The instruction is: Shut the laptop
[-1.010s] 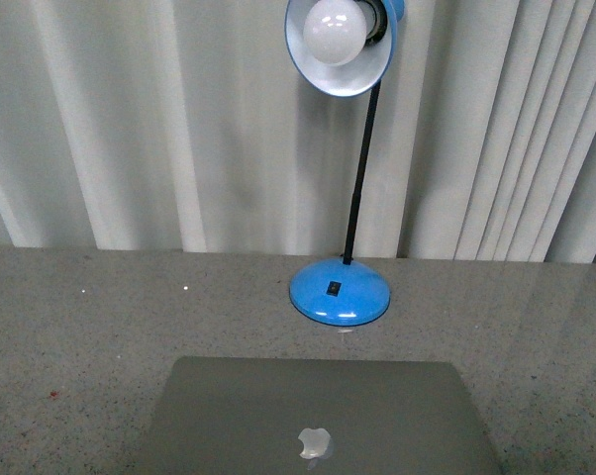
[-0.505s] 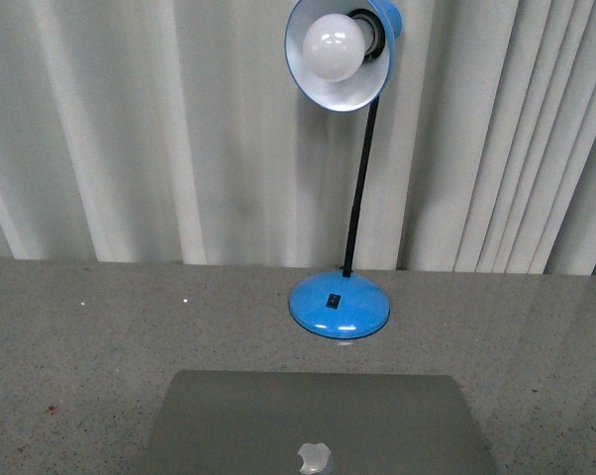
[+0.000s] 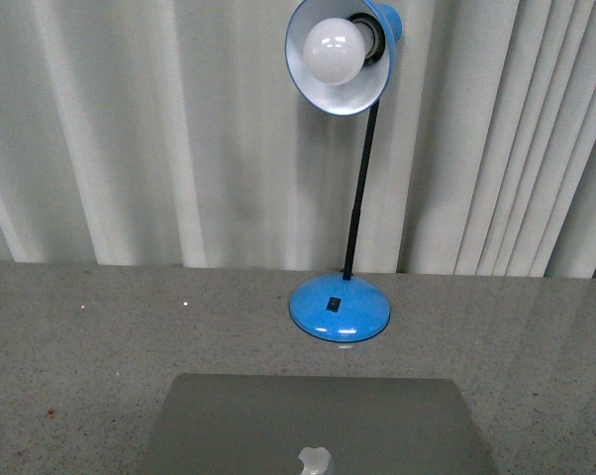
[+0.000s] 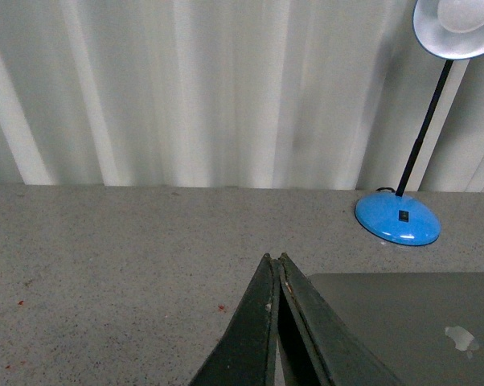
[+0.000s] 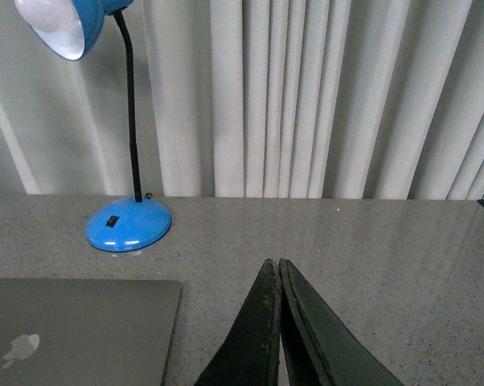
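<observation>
Now laptop (image 3: 318, 426) lid down, grippers closed

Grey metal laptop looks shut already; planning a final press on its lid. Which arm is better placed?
Left, marginally: the shut left gripper sits by the slim grey metal laptop's corner; the shut right gripper shows a gap to the laptop.

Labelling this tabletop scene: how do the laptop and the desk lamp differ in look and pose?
The laptop is plain grey with a shiny logo; the lamp is bright blue with a black neck. The laptop lies flat, lid down; the lamp stands upright, its shade and white bulb tilted toward the camera. Both rest on the speckled grey table.
</observation>
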`<action>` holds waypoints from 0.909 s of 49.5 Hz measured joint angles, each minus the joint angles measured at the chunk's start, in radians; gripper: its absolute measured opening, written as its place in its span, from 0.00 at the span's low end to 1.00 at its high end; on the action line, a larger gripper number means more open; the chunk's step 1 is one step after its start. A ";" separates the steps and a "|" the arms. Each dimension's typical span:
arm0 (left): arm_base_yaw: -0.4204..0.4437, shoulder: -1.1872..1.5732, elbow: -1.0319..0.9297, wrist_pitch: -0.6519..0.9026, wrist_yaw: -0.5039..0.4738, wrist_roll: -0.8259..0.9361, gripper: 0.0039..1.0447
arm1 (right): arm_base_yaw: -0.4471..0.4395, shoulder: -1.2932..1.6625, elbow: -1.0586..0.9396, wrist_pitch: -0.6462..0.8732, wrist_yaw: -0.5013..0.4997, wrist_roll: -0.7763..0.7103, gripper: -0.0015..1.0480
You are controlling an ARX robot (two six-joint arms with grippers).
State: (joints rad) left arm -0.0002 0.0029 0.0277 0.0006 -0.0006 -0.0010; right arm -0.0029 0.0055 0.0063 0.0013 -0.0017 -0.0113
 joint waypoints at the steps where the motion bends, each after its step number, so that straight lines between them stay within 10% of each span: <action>1: 0.000 0.000 0.000 0.000 0.000 0.000 0.03 | 0.000 0.000 0.000 0.000 0.000 0.000 0.03; 10: 0.000 -0.001 0.000 0.000 0.000 -0.001 0.04 | 0.000 0.000 0.000 0.000 0.000 0.000 0.05; 38: 0.000 -0.001 0.000 0.000 0.000 0.000 0.95 | 0.000 0.000 0.000 0.000 0.000 0.000 0.94; 45: 0.000 -0.001 0.000 0.000 0.000 0.000 0.94 | 0.000 0.000 0.000 0.000 0.000 0.000 0.93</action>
State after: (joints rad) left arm -0.0002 0.0021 0.0280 0.0006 -0.0006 -0.0013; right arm -0.0029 0.0051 0.0063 0.0013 -0.0017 -0.0109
